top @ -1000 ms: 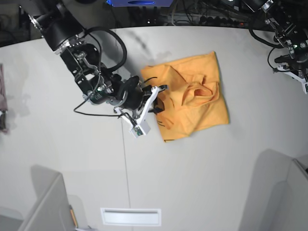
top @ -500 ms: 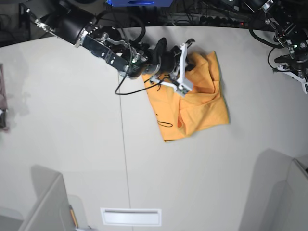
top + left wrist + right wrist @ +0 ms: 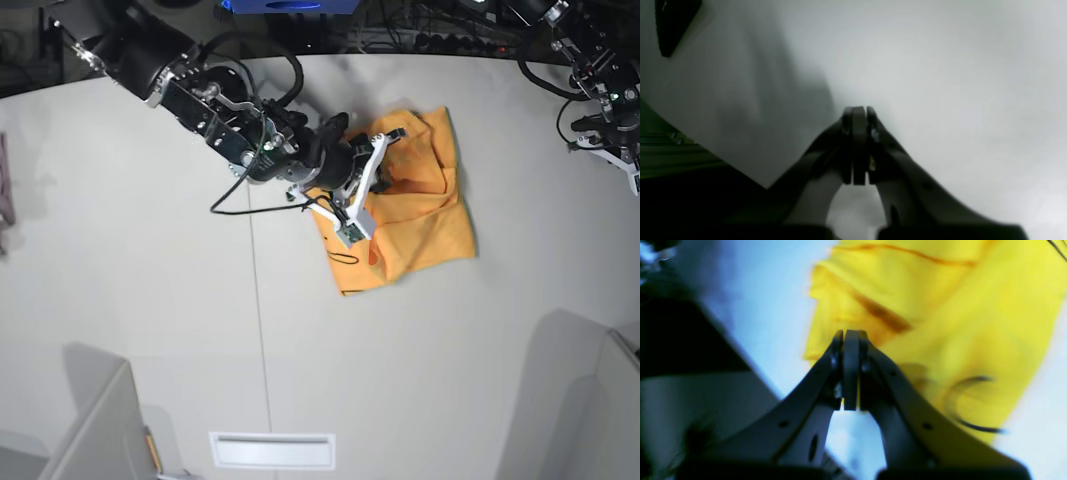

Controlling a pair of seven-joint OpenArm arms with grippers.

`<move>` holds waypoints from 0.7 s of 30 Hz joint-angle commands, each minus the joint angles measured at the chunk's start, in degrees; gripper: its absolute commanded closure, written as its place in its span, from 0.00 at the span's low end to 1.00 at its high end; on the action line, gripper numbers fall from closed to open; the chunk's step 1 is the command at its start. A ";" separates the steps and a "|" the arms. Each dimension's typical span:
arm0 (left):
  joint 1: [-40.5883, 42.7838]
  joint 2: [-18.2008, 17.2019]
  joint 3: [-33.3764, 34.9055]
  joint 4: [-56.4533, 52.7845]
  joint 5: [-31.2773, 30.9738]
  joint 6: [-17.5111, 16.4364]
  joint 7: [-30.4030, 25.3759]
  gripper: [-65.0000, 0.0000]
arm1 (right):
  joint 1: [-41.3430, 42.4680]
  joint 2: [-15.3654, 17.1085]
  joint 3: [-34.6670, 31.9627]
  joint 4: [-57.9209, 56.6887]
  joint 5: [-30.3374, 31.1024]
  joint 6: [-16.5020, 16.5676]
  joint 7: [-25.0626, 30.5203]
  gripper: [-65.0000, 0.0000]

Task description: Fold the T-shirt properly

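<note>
Right gripper (image 3: 385, 160), jaws pressed together on nothing, hovers over the T-shirt (image 3: 425, 225); left gripper (image 3: 856, 115) (clamped empty too) sits well away.

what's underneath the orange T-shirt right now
The T-shirt lies bunched on the white table, which shows all around it. The right claw hovers above its upper left. Anything beneath the cloth is hidden.

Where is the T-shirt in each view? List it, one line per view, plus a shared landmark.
Base: T-shirt right of centre, partly under the right gripper.
Right wrist: T-shirt fills the upper right, beyond the shut gripper.
Left wrist: not in it.
Shared landmark: the table, also.
</note>
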State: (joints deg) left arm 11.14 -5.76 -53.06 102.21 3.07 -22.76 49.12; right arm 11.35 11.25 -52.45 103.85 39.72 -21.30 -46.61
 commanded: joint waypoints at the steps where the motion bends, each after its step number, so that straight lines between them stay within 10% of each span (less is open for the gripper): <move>1: -0.19 -0.97 -0.26 0.86 0.05 0.04 -0.82 1.00 | 1.79 -0.56 -1.31 1.16 -1.26 0.07 0.32 1.00; 4: -0.28 -0.97 -0.26 0.95 0.05 0.04 -0.82 1.00 | 2.05 -0.92 -4.65 1.16 -7.77 -0.37 -0.55 0.49; 6: -0.45 -0.88 -0.26 1.13 0.14 0.04 -0.82 1.00 | 1.96 -1.00 -5.09 1.16 -12.25 -0.11 0.24 0.36; 21: -0.10 -0.88 -0.26 0.86 0.05 0.04 -0.82 1.00 | 3.19 -5.40 -8.52 -5.96 -20.25 -0.02 0.68 0.52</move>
State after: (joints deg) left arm 11.29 -5.74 -53.06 102.21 2.92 -22.76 49.12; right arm 13.41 6.26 -61.32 97.10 20.47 -21.10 -47.00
